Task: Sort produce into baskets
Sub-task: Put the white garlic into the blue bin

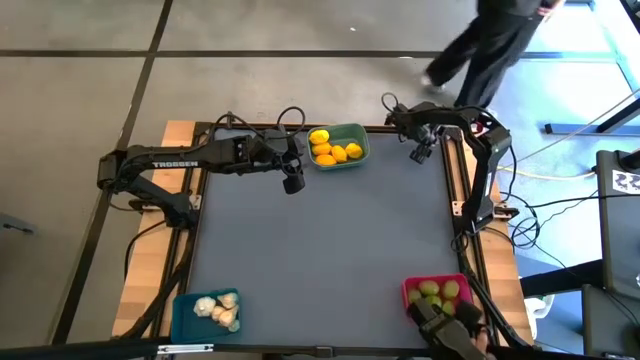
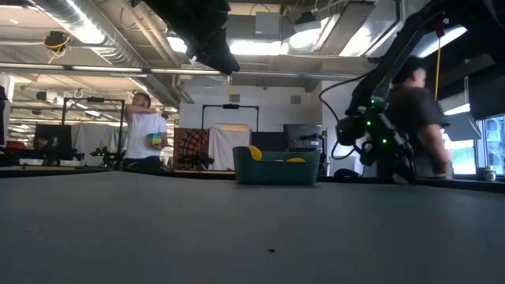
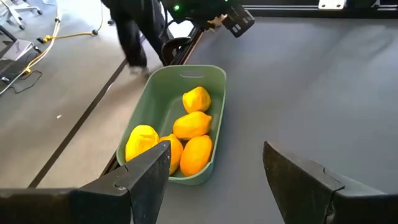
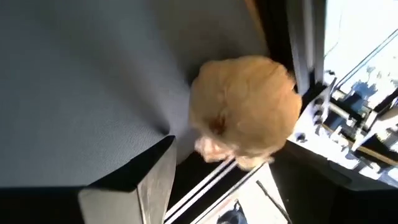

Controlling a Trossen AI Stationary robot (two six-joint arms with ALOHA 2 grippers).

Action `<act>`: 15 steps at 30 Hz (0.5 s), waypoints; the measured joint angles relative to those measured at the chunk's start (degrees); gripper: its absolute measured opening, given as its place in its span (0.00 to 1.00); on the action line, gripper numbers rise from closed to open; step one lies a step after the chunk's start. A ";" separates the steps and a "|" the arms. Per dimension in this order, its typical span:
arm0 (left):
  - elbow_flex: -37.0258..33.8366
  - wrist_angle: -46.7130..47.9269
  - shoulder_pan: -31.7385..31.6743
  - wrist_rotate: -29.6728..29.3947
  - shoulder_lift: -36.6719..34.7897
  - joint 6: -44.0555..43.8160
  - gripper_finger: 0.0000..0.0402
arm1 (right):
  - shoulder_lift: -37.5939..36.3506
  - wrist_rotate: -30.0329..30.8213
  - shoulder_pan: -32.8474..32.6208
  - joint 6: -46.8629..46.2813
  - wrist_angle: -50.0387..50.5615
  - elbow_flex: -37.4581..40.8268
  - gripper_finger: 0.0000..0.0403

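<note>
left gripper (image 3: 217,177) spread wide, right arm folded back

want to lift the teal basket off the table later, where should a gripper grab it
Probably the teal basket is best gripped at the bare end wall with the handle slot, coming from above: one finger inside, one outside. The lemons crowd the other end, so that rim is clear, and the thin upright wall suits a pinch. The open left gripper is beside it.
</note>
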State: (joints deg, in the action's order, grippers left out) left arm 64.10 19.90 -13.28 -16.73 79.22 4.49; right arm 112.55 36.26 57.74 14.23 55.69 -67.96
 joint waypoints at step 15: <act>0.00 -0.02 0.00 0.00 0.00 -0.32 0.63 | -0.04 1.67 0.01 0.85 -0.15 -0.39 0.61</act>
State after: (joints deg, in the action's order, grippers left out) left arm 64.10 19.88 -13.28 -16.73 79.22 4.17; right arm 112.51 37.93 57.76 15.09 55.55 -68.36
